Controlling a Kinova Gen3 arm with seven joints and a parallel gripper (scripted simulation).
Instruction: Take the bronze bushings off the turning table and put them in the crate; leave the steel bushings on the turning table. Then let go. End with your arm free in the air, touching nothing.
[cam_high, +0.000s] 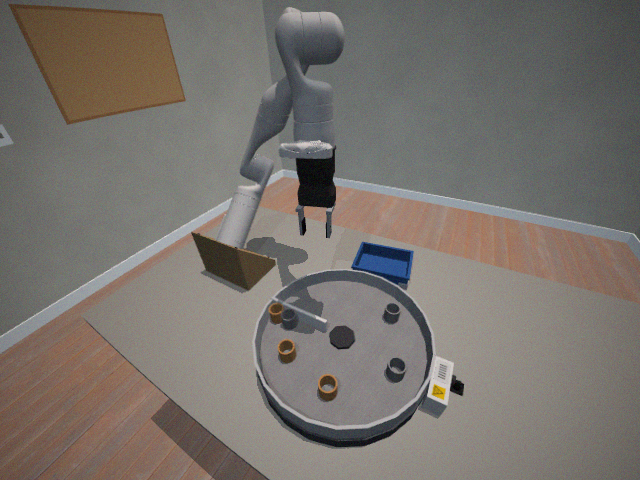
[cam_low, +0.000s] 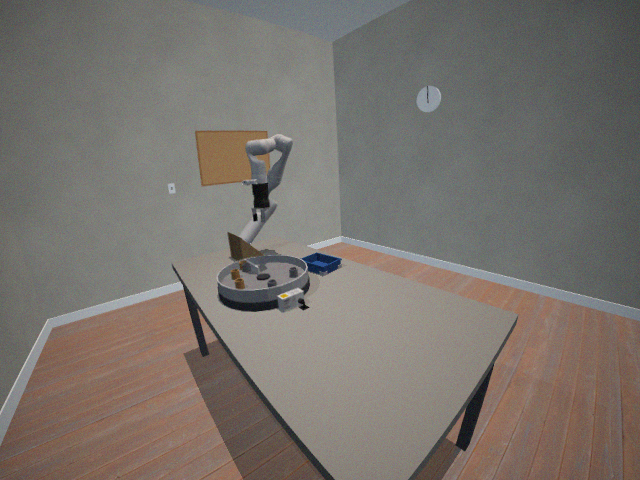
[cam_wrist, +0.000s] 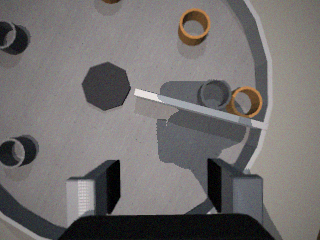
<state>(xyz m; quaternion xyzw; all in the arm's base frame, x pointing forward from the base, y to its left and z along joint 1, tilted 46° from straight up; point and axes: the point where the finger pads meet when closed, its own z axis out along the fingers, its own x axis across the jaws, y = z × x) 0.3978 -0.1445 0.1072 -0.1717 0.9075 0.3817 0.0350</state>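
One bronze bushing (cam_high: 275, 319) (cam_wrist: 259, 102) stands beside a steel bushing (cam_high: 289, 325) (cam_wrist: 205, 95) at the white bar (cam_high: 305, 312) (cam_wrist: 200, 108), near the rim of the turning table (cam_high: 361, 405) (cam_low: 248, 296) (cam_wrist: 65, 100). A second bronze bushing (cam_high: 286, 358) (cam_wrist: 191, 41) and a third bronze bushing (cam_high: 327, 395) (cam_low: 239, 285) stand apart. Two more steel bushings stand on the other side, one (cam_high: 391, 318) far and one (cam_high: 395, 378) near. Nothing shows in the blue crate (cam_high: 379, 273) (cam_low: 315, 268). My gripper (cam_high: 315, 229) (cam_low: 258, 215) (cam_wrist: 163, 178) is open and empty, high above the turning table's far side.
A dark hub (cam_high: 342, 337) (cam_wrist: 106, 86) sits at the turning table's middle. A white box (cam_high: 438, 379) (cam_low: 290, 299) with a warning label is at its rim. A brown slanted panel (cam_high: 230, 260) (cam_low: 240, 248) stands by the arm's base. The crate is beyond the turning table's far rim.
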